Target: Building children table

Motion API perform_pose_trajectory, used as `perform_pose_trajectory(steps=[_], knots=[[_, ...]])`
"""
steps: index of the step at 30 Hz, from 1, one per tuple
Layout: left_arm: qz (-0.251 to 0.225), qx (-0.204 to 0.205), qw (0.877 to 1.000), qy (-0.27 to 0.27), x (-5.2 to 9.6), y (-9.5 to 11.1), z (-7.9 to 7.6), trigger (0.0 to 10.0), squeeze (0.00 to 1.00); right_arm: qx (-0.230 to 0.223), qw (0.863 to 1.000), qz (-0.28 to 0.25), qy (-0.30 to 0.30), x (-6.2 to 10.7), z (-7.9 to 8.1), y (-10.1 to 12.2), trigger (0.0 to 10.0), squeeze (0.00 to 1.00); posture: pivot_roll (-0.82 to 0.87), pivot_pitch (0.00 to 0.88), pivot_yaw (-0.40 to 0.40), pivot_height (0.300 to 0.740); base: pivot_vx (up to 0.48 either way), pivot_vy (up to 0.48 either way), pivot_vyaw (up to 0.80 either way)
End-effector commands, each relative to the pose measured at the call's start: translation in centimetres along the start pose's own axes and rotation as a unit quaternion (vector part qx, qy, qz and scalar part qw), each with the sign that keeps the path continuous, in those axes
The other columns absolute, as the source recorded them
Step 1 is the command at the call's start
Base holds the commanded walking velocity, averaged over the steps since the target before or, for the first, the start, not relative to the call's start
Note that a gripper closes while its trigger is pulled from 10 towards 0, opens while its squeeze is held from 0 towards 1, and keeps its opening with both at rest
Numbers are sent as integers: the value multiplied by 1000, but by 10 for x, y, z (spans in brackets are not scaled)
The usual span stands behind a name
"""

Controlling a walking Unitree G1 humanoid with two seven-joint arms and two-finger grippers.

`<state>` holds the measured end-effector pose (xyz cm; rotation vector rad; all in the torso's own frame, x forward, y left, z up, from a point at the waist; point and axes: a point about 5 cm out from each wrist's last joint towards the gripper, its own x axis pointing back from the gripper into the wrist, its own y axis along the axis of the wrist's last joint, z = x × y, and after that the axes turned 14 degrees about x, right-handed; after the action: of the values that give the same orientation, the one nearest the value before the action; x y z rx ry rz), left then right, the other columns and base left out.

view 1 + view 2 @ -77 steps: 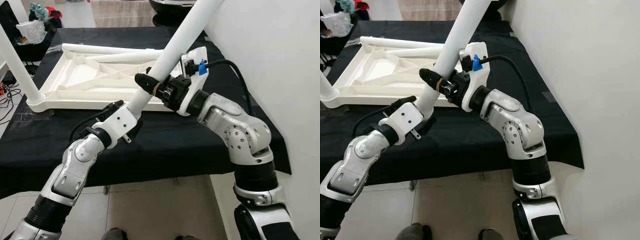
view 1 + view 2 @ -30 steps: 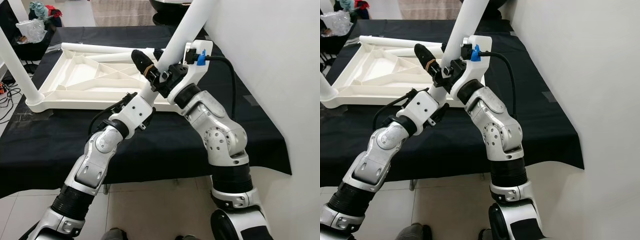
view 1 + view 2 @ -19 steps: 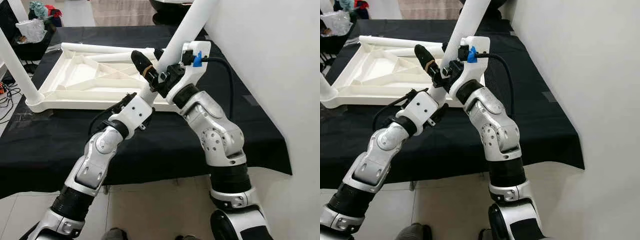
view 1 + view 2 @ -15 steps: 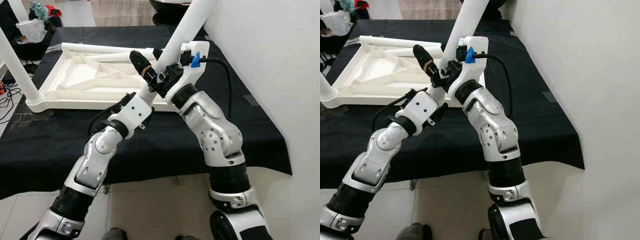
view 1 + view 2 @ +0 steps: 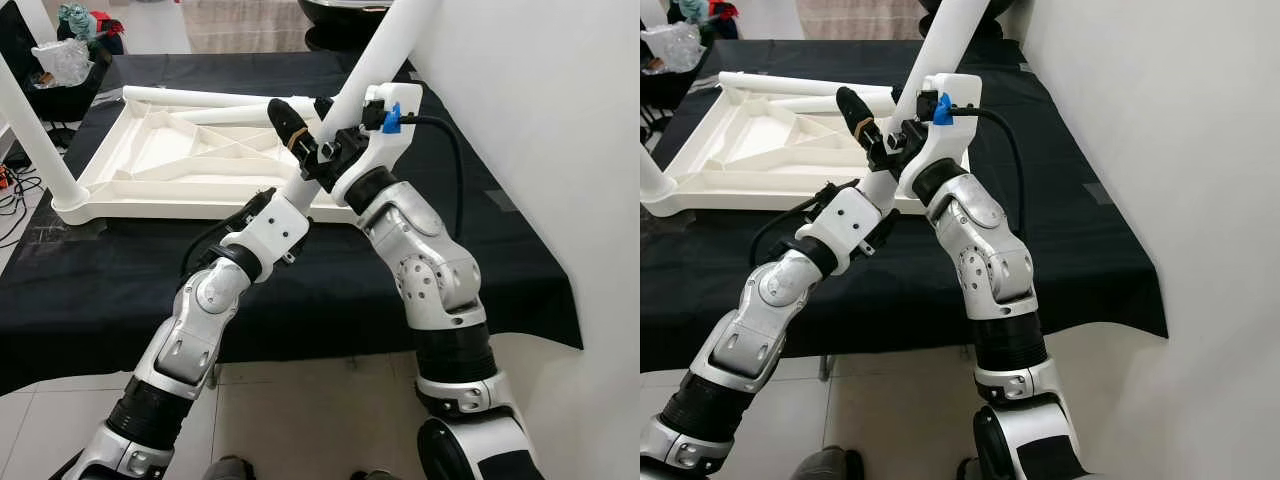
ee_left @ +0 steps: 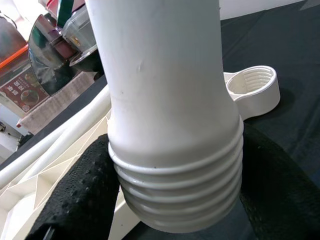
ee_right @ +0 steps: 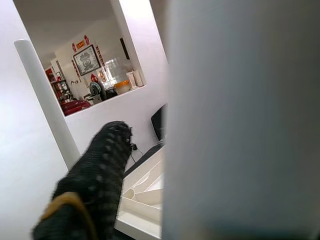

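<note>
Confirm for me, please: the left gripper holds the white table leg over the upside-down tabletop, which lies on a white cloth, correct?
Not quite: the cloth is black, as the left eye view shows. The left gripper does hold the white table leg over the upside-down tabletop.

No lettering can be read anywhere. A red sign (image 6: 24, 93) in the left wrist view carries marks too blurred to make out. Red wall hangings (image 7: 80, 44) beside a framed picture (image 7: 85, 59) in the right wrist view are equally illegible.

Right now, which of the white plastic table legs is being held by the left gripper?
The tilted white plastic leg near the wall, gripped by the left gripper; another stands fitted at the tabletop's left corner.
</note>
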<state>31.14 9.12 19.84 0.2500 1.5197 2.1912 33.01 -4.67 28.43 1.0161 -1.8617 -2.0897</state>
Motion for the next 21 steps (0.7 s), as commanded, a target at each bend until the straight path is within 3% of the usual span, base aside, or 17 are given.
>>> perform_pose_trajectory(steps=[1, 12, 16, 17, 18, 19, 21], knots=[[-13, -12, 999, -39, -1, 6, -16, 10000, 0, -10, 1000, -8, 25, -7, 12, 3, 0, 0, 35, 91, -32, 740, 0, 0, 0], [-11, -16, 999, -35, -1, 5, -12, 10000, 0, -11, 1000, -11, 20, -8, 10, 4, 0, 0, 32, 94, -31, 740, 0, 0, 0], [0, 6, 1000, -24, 0, 2, -10, 10000, 0, -9, 1000, -11, 16, -8, 8, 4, 0, 0, 34, 91, -31, 740, 0, 0, 0], [4, 23, 1000, -17, 1, 2, -9, 10000, 396, -9, 1000, -13, 14, -8, 6, 5, 0, 0, 34, 91, -31, 740, 0, 0, 0], [4, 23, 1000, -17, 1, 2, -9, 10000, 396, -9, 1000, -13, 14, -8, 6, 5, 0, 0, 34, 91, -31, 740, 0, 0, 0], [2, 39, 999, -21, 3, 2, -10, 10000, 1000, -9, 1000, -15, 11, -9, 5, 6, 0, 0, 34, 89, -33, 740, 0, 0, 0], [-2, 43, 999, -18, 4, 3, -10, 10000, 1000, -8, 1000, -18, 8, -9, 3, 7, 0, 0, 34, 89, -33, 740, 0, 0, 0]])
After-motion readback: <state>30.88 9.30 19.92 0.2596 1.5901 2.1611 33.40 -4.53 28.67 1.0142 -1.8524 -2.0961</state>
